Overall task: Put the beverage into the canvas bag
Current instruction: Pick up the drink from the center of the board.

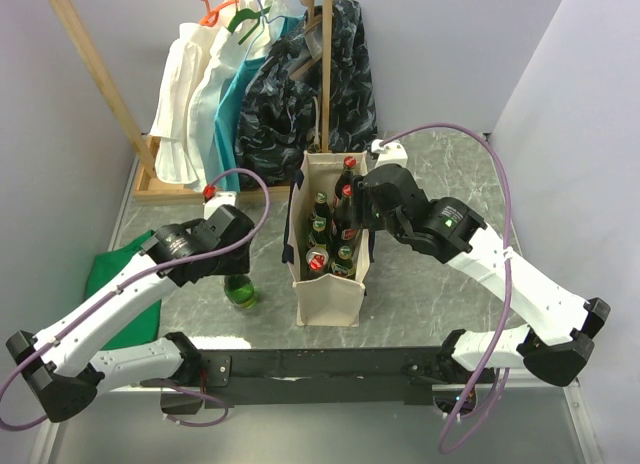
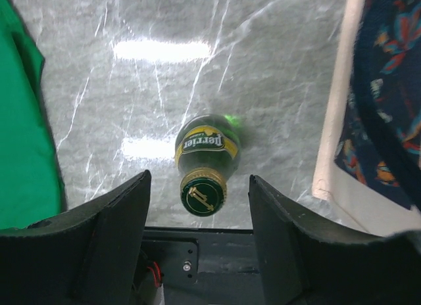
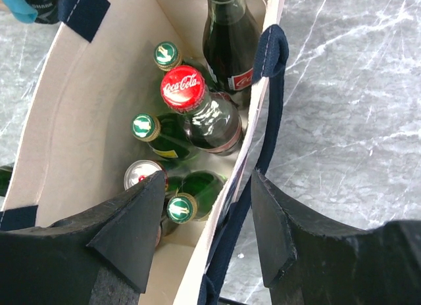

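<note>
Left gripper [image 2: 198, 183] and right gripper [image 3: 207, 180] are hanging open, empty.
Left fingers [image 2: 99, 239] are flanking the upright green beverage bottle [image 2: 200, 147] on the table [image 2: 131, 88] beside the canvas bag [image 1: 330, 296]; right fingers [image 3: 125, 239] are straddling its navy-handled wall.

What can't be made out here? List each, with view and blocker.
Top view: green bottle mostly under the left gripper; labels of bottles in the canvas bag too small.
Left wrist view: bag cut off by the right edge.
Right wrist view: bag floor hidden by bottles and the right gripper's fingers.
</note>
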Tool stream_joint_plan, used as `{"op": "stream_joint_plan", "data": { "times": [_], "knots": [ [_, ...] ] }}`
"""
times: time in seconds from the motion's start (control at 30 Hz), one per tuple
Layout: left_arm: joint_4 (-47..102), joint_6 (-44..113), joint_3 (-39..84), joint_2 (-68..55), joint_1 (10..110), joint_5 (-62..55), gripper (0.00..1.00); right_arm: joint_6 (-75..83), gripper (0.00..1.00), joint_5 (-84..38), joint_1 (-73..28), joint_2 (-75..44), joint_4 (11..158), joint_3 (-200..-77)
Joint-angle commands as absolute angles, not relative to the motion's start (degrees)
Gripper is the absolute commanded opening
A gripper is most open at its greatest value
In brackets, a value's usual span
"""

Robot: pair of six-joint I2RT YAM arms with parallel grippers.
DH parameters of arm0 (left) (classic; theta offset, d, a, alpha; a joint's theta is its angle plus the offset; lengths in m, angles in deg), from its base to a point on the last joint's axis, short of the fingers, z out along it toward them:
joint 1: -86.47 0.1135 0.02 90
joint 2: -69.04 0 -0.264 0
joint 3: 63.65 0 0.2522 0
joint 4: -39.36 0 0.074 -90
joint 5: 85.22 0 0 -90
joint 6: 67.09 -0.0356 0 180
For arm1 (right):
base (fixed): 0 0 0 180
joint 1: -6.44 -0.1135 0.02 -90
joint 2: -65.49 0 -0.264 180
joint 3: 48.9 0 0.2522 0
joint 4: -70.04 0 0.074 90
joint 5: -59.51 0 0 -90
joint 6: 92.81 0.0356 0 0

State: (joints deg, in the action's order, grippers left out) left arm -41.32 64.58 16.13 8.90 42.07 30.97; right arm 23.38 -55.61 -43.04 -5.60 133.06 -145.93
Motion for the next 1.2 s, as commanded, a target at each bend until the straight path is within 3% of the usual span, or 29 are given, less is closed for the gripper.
{"op": "stream_joint_plan", "data": {
  "times": [0.0,0.73,1.17],
  "knots": [
    [-41.90,65.45,14.54,10.68,42.96,29.30,0.67,24.35,0.62,-55.45,-42.69,-5.00,132.58,-146.51],
    [-34.96,62.38,11.46,9.81,43.84,26.57,0.63,25.05,0.63,-55.01,-42.69,-5.27,133.20,-145.90],
    [-34.61,62.55,10.58,10.33,43.93,26.57,0.43,24.44,0.63,-55.63,-42.69,-5.70,133.02,-145.99]
  ]
}}
